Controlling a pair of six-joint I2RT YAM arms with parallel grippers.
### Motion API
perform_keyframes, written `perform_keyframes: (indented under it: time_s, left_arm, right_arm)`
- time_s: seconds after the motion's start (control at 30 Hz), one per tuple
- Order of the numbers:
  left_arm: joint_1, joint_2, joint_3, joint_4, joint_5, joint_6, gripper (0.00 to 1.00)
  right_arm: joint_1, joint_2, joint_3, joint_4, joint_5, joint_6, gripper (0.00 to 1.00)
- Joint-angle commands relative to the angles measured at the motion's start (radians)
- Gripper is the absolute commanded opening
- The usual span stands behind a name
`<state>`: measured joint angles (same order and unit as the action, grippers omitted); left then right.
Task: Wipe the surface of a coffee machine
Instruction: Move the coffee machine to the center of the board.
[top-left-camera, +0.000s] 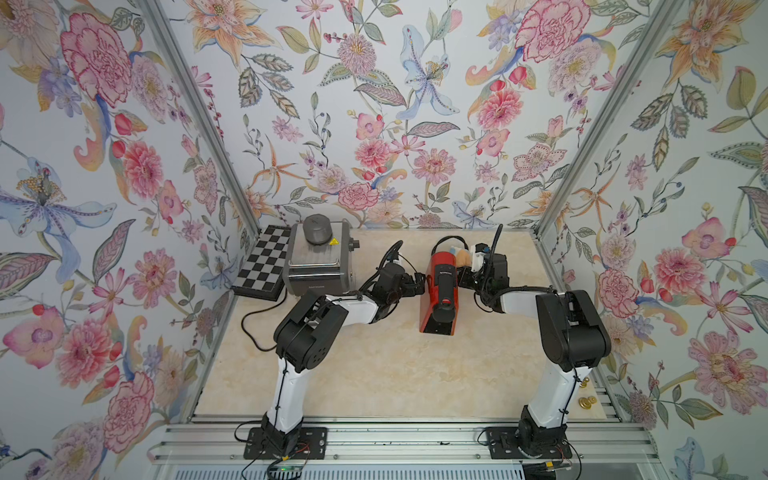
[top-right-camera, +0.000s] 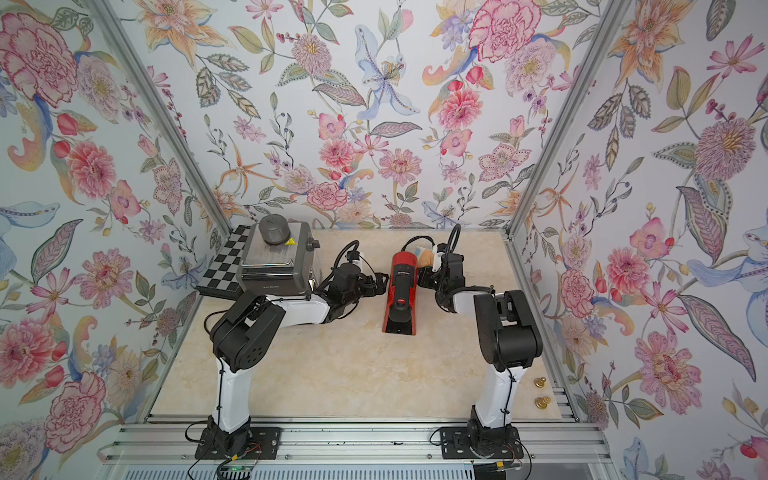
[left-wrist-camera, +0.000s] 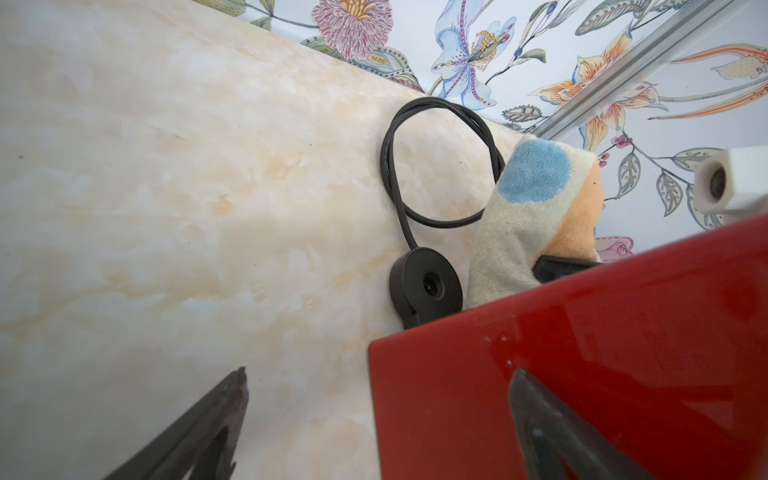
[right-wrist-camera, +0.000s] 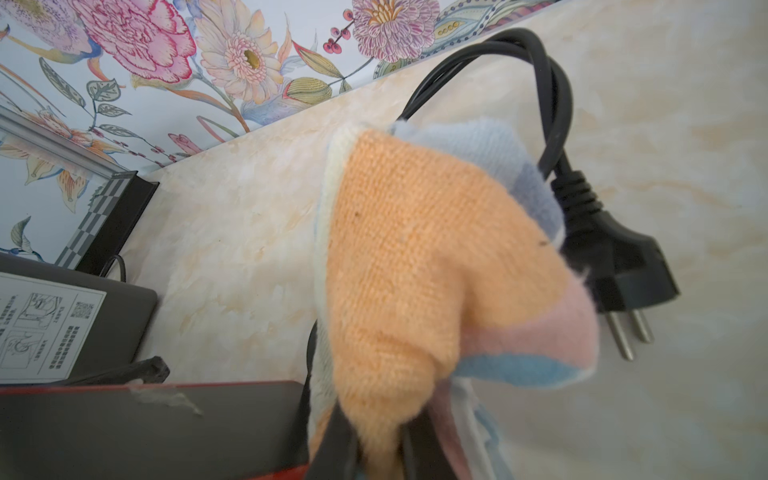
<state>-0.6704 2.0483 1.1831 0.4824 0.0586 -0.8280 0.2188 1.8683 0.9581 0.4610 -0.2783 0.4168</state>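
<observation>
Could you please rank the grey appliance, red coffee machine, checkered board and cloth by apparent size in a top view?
Largest: grey appliance.
Next: red coffee machine and checkered board, too alike to rank; the board is partly hidden.
Smallest: cloth.

The cloth (right-wrist-camera: 415, 257) covers most of the right jaws; both wrist views crop the coffee machine (left-wrist-camera: 582, 353).

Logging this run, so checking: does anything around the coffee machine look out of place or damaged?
The coffee machine is unplugged: its power plug lies on the table, cord looped behind the machine beside the cloth held by the right gripper. A whitish scuff or residue marks the machine's edge in the right wrist view.
</observation>
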Motion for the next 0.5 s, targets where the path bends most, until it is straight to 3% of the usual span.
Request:
perform_keyframes:
  time_s: [0.0,0.27,0.47]
  left_arm:
    - [-0.123,-0.061,-0.038,0.099,0.089,-0.013,0.99]
    - [-0.220,-0.110,-0.076,0.094,0.035,-0.025,0.99]
    - [-0.264,-0.162,-0.051,0.010,-0.017,-0.006,0.99]
  right_arm:
    - [0.174,-0.069,-0.061,-0.075,-0.184,0.048,0.00]
    - [0.228,-0.143,-0.128,-0.070,-0.165,0.046,0.00]
    - [0.229,-0.139,-0.141,-0.030,-0.238,0.032,0.00]
